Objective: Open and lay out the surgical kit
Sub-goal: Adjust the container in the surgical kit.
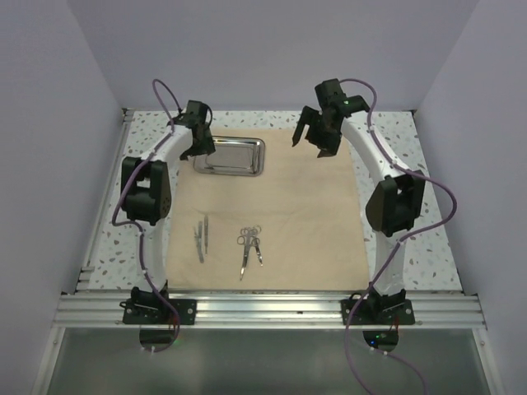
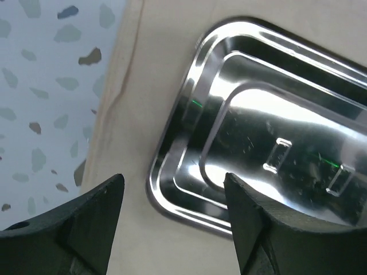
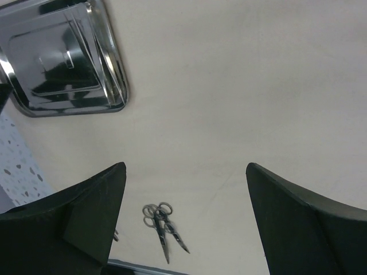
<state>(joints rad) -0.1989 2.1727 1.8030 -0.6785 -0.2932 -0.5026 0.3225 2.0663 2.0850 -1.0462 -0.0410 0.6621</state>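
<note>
The beige cloth wrap (image 1: 280, 214) lies spread flat on the table. The shiny steel tray (image 1: 230, 156) sits on its far left part. It also shows in the left wrist view (image 2: 275, 126) and the right wrist view (image 3: 63, 57). Tweezers (image 1: 202, 237) and scissors with forceps (image 1: 249, 244) lie on the near part of the cloth; the scissors show in the right wrist view (image 3: 163, 226). My left gripper (image 1: 198, 148) is open, above the tray's left end (image 2: 172, 183). My right gripper (image 1: 317, 136) is open and empty, above the cloth's far right (image 3: 186, 172).
The speckled white tabletop (image 1: 107, 247) shows around the cloth. White walls close in the back and sides. An aluminium rail (image 1: 263, 311) runs along the near edge with the arm bases on it.
</note>
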